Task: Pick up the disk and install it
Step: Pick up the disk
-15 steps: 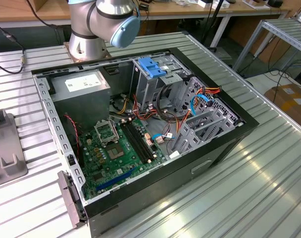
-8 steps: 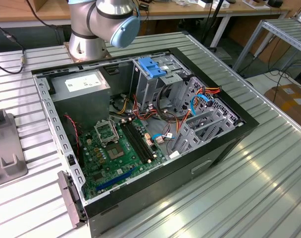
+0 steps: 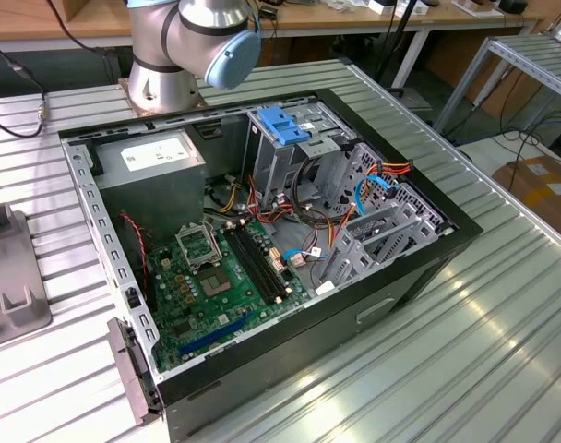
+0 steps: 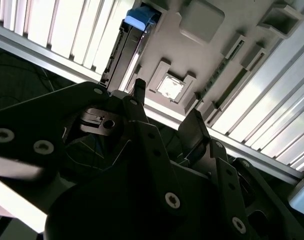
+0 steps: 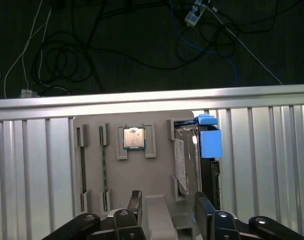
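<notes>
Exterior view first: at the left edge of the frame I see the grey holder tray (image 3: 8,277) on the table, at the upper left the arm (image 3: 197,37), and in the centre the open computer case (image 3: 290,365) with its drive cage (image 3: 294,161), where I judge the disk must go. In the first wrist view the disk (image 5: 208,145) stands on its edge in a slot of this tray, near the processor chip (image 5: 134,138), and it is not yet picked. The gripper (image 5: 168,200) hovers over the tray with the jaws part open and empty; the second wrist view shows the gripper (image 4: 167,102) the same way. I judge the step in hand is the approach for the grasp. The disk is closer to one finger than to the other, so I would centre the jaws over it, keep them parallel to its flat faces, and descend straight, so that no finger hits the slot walls.
</notes>
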Controlling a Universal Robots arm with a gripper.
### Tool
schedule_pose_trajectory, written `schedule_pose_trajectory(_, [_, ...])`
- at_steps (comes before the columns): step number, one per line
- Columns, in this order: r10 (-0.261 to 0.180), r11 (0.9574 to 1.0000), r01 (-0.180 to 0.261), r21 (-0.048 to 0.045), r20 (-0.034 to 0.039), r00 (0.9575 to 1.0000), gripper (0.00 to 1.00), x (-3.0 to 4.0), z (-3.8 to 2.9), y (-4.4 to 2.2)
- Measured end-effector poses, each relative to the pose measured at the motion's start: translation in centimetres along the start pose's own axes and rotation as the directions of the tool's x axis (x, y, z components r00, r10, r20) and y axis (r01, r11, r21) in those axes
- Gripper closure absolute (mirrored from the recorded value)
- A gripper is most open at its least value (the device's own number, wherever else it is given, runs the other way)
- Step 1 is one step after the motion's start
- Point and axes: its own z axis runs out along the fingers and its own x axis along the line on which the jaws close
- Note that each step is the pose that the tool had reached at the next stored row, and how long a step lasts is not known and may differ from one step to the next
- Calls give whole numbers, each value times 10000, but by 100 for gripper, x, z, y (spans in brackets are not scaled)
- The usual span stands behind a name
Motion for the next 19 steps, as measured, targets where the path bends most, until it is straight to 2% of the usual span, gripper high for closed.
schedule_pose_trajectory(19, [1,10000,-1,0,0,10000,46,-34,54,0])
